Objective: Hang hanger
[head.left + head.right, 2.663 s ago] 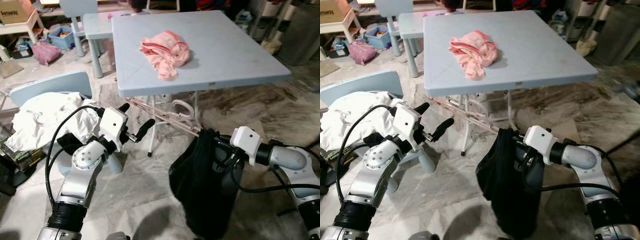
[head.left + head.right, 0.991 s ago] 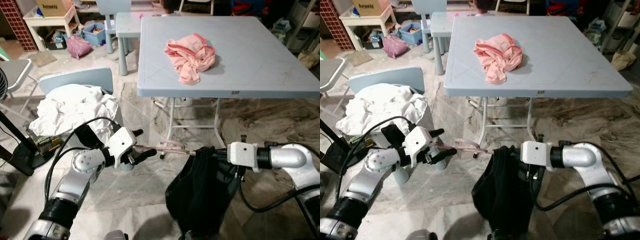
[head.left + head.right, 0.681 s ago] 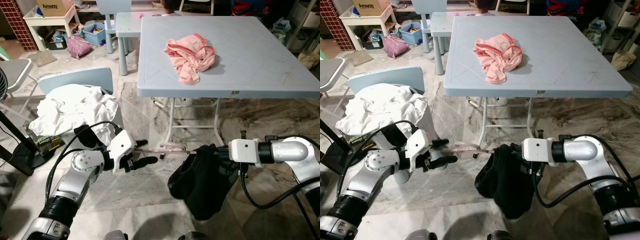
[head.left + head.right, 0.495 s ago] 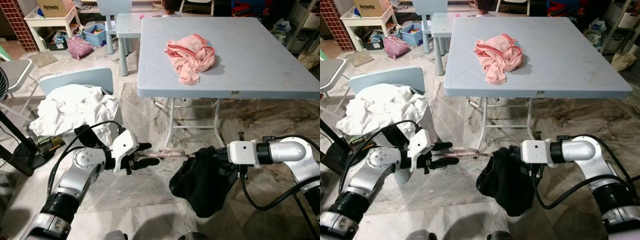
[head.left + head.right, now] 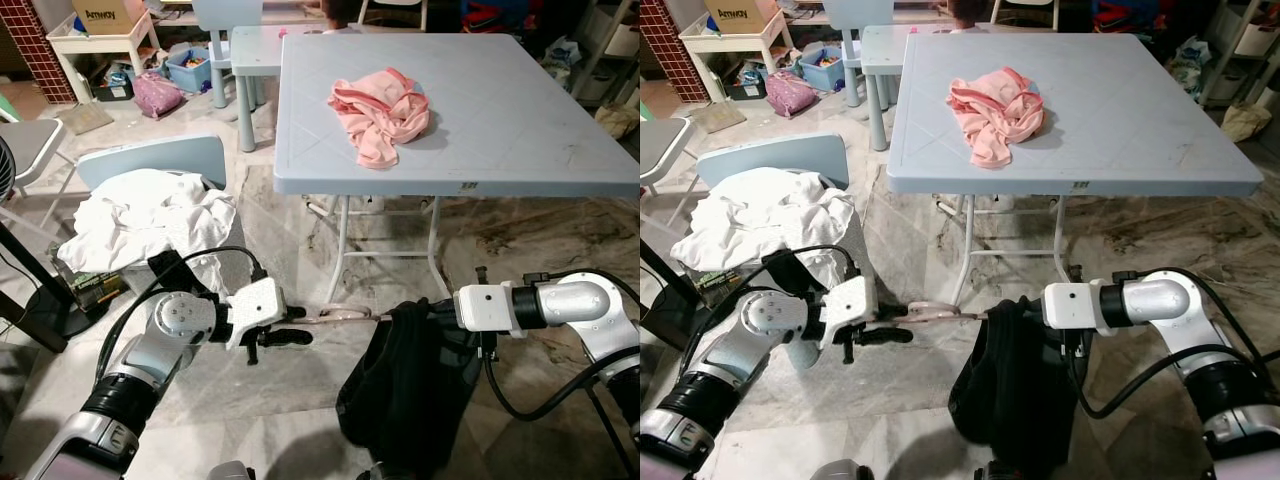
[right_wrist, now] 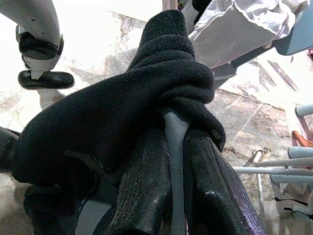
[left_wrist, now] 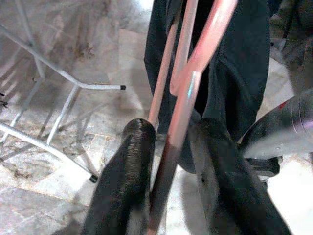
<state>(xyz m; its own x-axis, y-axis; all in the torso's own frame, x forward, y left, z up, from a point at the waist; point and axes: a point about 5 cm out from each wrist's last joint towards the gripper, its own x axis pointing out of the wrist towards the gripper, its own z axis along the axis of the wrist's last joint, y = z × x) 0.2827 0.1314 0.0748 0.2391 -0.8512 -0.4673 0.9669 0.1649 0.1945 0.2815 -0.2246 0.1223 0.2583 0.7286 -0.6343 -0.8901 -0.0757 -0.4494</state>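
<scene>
Below the blue table (image 5: 520,120), the left gripper (image 5: 290,328) has its fingers open around one end of the pink hanger (image 5: 345,317) — the right gripper (image 6: 171,196) clamps the other end, where a black garment (image 5: 400,400) hangs draped over it.

A pale pink slim hanger (image 5: 345,316) is showing up against the beige-and-brown veined marble floor (image 5: 280,400), with a plain black knit garment (image 5: 400,400) hanging off it. Up top, a salmon-pink crumpled cloth (image 5: 382,112) is sitting on the light blue-grey square plastic table (image 5: 520,120), which is showing a faint diamond-line pattern. A plain white rumpled cloth (image 5: 140,225) is covering the pale blue plastic chair (image 5: 150,160).
</scene>
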